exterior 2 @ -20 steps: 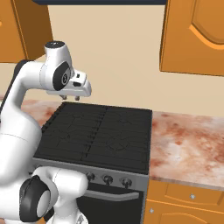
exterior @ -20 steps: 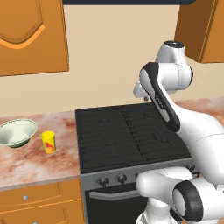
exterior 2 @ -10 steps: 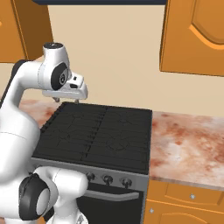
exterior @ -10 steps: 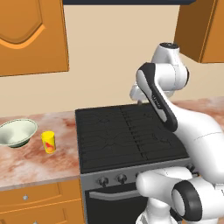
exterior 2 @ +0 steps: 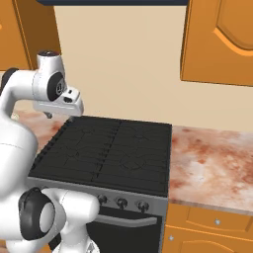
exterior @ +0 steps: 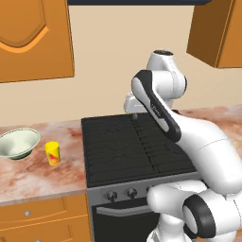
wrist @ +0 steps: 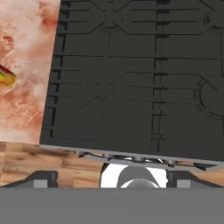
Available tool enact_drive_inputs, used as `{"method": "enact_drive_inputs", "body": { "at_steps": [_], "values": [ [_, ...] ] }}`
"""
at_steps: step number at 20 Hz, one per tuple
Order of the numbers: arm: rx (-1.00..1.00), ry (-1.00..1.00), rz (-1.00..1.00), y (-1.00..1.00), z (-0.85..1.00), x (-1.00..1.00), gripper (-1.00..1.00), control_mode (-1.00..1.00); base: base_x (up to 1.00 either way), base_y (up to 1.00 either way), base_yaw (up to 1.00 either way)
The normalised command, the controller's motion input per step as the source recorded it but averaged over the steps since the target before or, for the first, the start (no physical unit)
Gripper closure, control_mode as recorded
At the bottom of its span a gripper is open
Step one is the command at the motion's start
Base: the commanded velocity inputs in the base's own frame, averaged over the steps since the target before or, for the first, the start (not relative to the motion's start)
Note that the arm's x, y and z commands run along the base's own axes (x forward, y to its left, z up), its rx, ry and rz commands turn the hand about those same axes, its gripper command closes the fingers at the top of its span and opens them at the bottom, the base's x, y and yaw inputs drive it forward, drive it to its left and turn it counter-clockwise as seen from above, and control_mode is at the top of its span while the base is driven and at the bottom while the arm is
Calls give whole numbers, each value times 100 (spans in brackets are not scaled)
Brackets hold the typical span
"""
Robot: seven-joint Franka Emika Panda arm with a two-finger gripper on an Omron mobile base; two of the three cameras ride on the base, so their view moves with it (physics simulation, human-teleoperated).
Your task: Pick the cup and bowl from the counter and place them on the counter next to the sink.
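The yellow cup (exterior: 53, 153) with its red-orange mark stands upright on the marbled counter (exterior: 42, 176), left of the stove. The cup (wrist: 6, 78) also shows at the left edge of the hand view. Just left of the cup sits the wide pale bowl (exterior: 18, 143). My gripper (exterior: 134, 114) hangs over the back of the stove, well right of both and touching neither. From the other side the gripper (exterior 2: 58, 115) is above the stove's back left corner. Its fingertips (wrist: 43, 177) stand wide apart, open, with nothing between them. The sink is out of view.
A black stove (exterior: 134, 149) with grates lies under the hand, its knobs (exterior 2: 121, 202) on the front. More counter (exterior 2: 212, 165) runs to the stove's right. Orange wall cabinets (exterior: 33, 38) hang above the counter on both sides.
The arm has swung left over the back of the stove, towards the cup's side. The jaws have spread from partly closed to wide open.
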Motion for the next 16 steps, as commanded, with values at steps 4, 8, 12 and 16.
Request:
{"method": "enact_drive_inputs", "body": {
  "at_steps": [4, 8, 12, 16],
  "values": [
    [1, 3, 0, 67, -16, 0, -100, -100, 0, 0, 0],
    [0, 0, 0, 29, -5, -2, -100, -100, 0, 0, 0],
    [0, 1, 0, 37, -4, -13, -100, -100, 0, 0, 0],
    [2, 0, 0, 47, -28, -5, -100, -100, 0, 0, 0]
  ]
}}
